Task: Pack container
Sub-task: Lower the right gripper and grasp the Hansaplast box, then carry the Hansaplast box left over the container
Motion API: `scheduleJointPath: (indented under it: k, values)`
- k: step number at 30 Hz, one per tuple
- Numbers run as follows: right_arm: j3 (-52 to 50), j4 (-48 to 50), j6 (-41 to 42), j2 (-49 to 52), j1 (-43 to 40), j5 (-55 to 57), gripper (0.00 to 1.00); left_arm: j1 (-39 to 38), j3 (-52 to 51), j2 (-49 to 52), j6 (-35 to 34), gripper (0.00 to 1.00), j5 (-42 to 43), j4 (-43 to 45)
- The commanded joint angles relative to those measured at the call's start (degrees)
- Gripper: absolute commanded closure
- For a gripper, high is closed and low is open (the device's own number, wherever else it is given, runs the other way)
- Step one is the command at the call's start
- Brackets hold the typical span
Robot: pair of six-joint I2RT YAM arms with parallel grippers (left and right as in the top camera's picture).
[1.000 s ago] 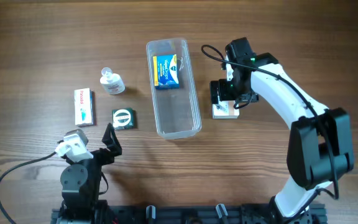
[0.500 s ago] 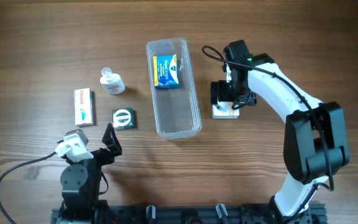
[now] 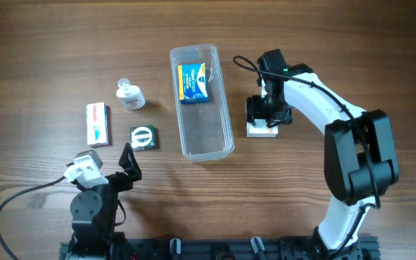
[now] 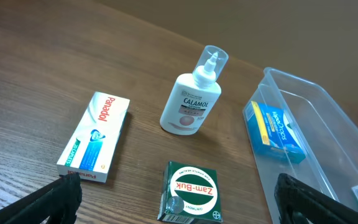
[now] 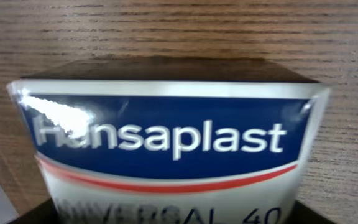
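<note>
The container [image 3: 208,137] lies mid-table, just left of the right gripper [image 3: 263,123]. We judge it light, stiff and slick-walled, best taken by its rim. The right jaws straddle the Hansaplast box [image 5: 166,143]; we cannot tell whether they grip. The left gripper [image 4: 176,193] gapes wide, empty.

Four small boxes: a Hansaplast box [image 5: 166,149] at the right tool [image 3: 264,117], a blue box [image 3: 193,83] to that tool's left, a Panadol box [image 3: 97,123] and a Zam-Buk box [image 3: 144,136] ahead of the left tool [image 3: 128,163]. One bottle [image 3: 130,96]. One container [image 3: 206,139]. Two tools.
</note>
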Motion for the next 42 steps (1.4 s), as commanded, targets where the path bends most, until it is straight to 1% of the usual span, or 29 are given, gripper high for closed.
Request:
scheduleJointPath:
  k: [1, 7, 10, 16, 22, 26, 28, 31, 35, 42]
  values:
    - [-0.2, 0.4, 0.1, 0.7, -0.1, 0.5, 0.28, 0.2, -0.2, -0.4, 1.1, 0.00, 0.1, 0.2]
    - [0.4, 0.1, -0.1, 0.5, -0.1, 0.5, 0.28, 0.2, -0.2, -0.4, 1.1, 0.00, 0.1, 0.2]
    - [3.3, -1.3, -0.1, -0.1, -0.1, 0.5, 0.28, 0.2, -0.2, -0.3, 1.1, 0.00, 0.1, 0.2]
    - [13.4, -5.5, -0.9, -2.7, 0.2, 0.2, 0.29, 0.2, -0.2, -0.4, 1.1, 0.00, 0.1, 0.2]
    - [25.0, -10.0, -2.7, -2.9, 3.5, -0.8, 0.27, 0.2, -0.2, -0.4, 1.1, 0.00, 0.1, 0.2]
    - [28.6, -9.4, -2.7, -2.9, 6.3, -0.8, 0.27, 0.2, -0.2, -0.4, 1.1, 0.00, 0.1, 0.2]
    - [28.9, -7.7, -2.2, -2.9, 7.4, -0.9, 0.27, 0.2, -0.2, -0.3, 1.1, 0.00, 0.1, 0.2]
    - [29.0, -4.3, -1.5, -2.8, 8.9, -3.1, 0.24, 0.2, -0.2, -0.4, 1.1, 0.00, 0.1, 0.2]
    - [29.9, -1.3, -0.2, -2.6, 10.1, -3.4, 0.27, 0.2, -0.2, -0.4, 1.1, 0.00, 0.1, 0.2]
    - [40.1, -2.5, -0.4, 3.3, 10.4, -3.9, 0.31, 0.2, -0.2, -0.4, 1.1, 0.00, 0.1, 0.2]
